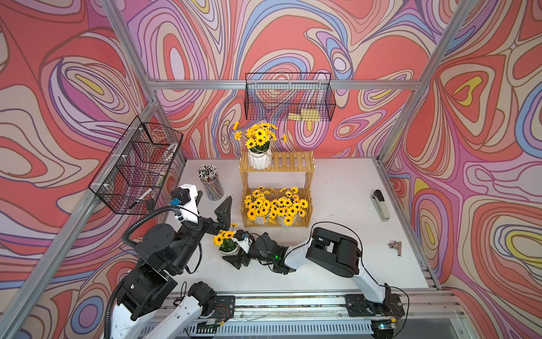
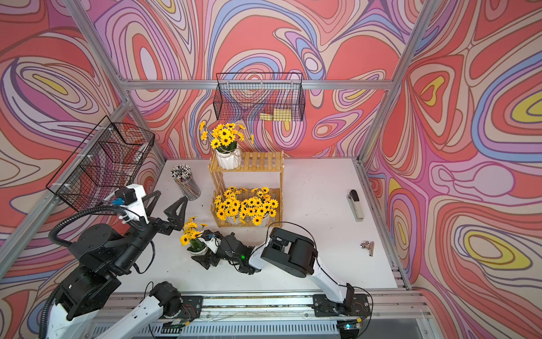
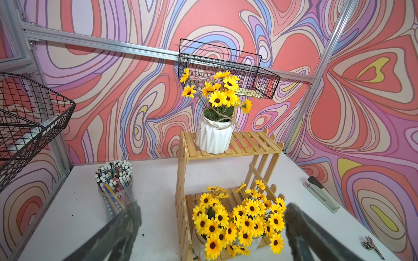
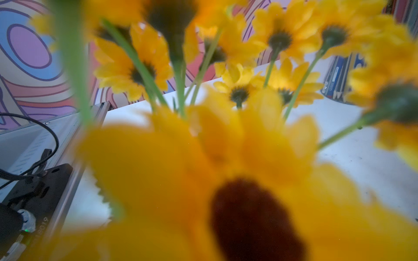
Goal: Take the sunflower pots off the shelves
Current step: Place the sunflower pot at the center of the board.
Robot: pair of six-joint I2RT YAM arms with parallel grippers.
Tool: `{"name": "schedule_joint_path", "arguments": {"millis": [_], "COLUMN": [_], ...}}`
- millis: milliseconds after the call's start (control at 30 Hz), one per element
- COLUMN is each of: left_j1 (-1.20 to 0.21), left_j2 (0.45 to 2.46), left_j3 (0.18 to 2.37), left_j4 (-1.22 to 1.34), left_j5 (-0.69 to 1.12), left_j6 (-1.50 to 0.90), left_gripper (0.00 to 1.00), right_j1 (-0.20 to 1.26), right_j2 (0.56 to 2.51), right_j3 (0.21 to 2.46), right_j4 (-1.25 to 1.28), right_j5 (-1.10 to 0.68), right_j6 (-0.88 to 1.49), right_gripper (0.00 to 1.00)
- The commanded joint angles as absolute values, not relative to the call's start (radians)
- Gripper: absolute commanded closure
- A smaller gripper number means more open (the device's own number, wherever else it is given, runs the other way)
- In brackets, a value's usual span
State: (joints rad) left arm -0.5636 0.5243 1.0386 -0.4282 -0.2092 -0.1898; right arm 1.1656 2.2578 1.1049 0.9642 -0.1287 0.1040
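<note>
In both top views the right claw flanks a sunflower pot on the tabletop. We cannot tell whether it grips, so we should withdraw clear of the blooms. The left wrist shows the left claw wide open and empty, facing the shelves, which hold the top-tier pot and the lower-tier pots. The right wrist shows mostly blurred flowers.

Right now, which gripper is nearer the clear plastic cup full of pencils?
Right. The left gripper hovers open high above the table, farther from the clear plastic cup of pencils; the right gripper is low down and nearer, at the white ribbed sunflower pot on the table.
</note>
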Motion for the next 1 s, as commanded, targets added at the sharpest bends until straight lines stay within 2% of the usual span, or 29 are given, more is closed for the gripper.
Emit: {"name": "schedule_joint_path", "arguments": {"millis": [0, 233, 333, 567, 967], "left_j1": [-0.563, -0.563, -0.563, -0.563, -0.563], "left_j2": [0.521, 0.509, 0.5, 0.477, 0.472], "left_j3": [1.028, 1.025, 1.024, 1.014, 1.003], "left_j4": [-0.404, -0.406, -0.409, -0.413, -0.405], "left_j5": [-0.211, -0.21, -0.21, -0.216, -0.215], "left_j6": [-0.178, -0.182, -0.184, -0.189, -0.192], "left_gripper": [0.0, 0.0, 0.0, 0.0, 0.0], "right_j1": [1.173, 1.177, 1.18, 1.18, 1.181], "right_j2": [2.284, 2.278, 2.261, 2.257, 2.268], "right_j3": [1.124, 1.102, 1.091, 1.046, 1.075], "right_j4": [1.036, 0.998, 0.923, 0.848, 0.798], "right_j5": [-0.131, -0.129, -0.112, -0.13, -0.18], "right_j6": [0.114, 0.068, 0.003, -0.048, -0.046], "right_gripper": [1.0, 1.0, 0.9, 0.84, 0.44]}}
